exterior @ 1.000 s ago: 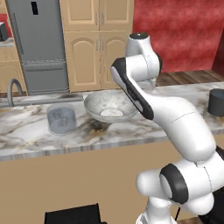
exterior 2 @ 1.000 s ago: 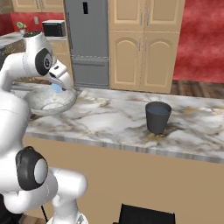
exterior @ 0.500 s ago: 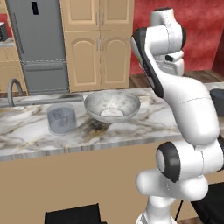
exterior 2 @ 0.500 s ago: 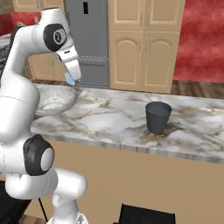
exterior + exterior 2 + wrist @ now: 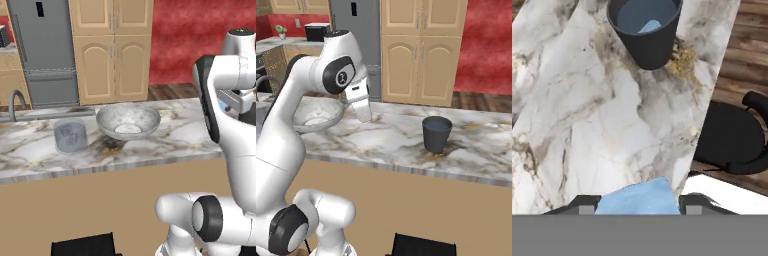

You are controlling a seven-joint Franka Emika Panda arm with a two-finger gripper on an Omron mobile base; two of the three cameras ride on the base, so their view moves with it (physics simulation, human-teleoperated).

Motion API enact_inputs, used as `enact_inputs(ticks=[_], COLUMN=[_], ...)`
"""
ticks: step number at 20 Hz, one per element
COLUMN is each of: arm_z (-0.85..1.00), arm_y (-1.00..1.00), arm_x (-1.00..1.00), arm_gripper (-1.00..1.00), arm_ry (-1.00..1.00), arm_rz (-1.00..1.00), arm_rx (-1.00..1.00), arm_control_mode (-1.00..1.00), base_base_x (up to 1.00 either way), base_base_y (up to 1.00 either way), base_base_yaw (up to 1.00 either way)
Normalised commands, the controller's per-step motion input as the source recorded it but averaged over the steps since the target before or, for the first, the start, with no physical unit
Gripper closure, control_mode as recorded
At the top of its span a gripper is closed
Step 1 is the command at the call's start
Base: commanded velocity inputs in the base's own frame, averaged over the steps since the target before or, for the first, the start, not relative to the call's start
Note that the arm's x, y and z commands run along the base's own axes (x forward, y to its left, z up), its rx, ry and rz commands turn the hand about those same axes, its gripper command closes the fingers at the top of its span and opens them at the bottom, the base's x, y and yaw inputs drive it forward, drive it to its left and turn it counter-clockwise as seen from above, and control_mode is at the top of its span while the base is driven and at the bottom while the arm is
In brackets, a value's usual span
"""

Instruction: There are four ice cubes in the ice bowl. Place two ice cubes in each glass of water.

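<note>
Two rear base views across the shared marble counter (image 5: 165, 137); hand view close above it.

the arm stood bent above the counter, its gripper (image 5: 367, 118) pointing down, jaws clamped on a pale blue ice cube (image 5: 639, 198).

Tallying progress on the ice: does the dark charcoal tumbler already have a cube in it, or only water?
One cube is in it: the hand view shows a pale blue ice cube in the dark charcoal tumbler.

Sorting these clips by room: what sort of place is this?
A rendered home kitchen, most likely: a tall grey fridge, wooden cabinets, and a marble counter with a sink tap.
</note>
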Motion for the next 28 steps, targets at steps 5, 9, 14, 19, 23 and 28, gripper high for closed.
enact_inputs(ticks=[5, 9, 14, 19, 23, 28], arm_z=[0.0, 0.0, 0.0, 0.01, 0.05, 0.09], arm_y=[-0.72, -0.8, -0.87, -0.82, -0.69, -0.33], arm_x=[0.22, 0.4, 0.37, 0.07, 0.0, 0.09], arm_gripper=[1.0, 1.0, 1.0, 1.0, 1.0, 1.0], arm_ry=[-0.03, 0.01, 0.08, 0.05, 0.04, 0.05], arm_rz=[-0.28, -0.29, -0.24, -0.14, -0.06, 0.0], arm_rx=[0.0, 0.0, 0.0, 0.04, 0.08, 0.09], arm_control_mode=[-1.0, -1.0, -1.0, -1.0, -1.0, -1.0], base_base_x=[0.0, 0.0, 0.0, 0.0, 0.0, 0.0], base_base_y=[0.0, 0.0, 0.0, 0.0, 0.0, 0.0], base_base_yaw=[0.0, 0.0, 0.0, 0.0, 0.0, 0.0])
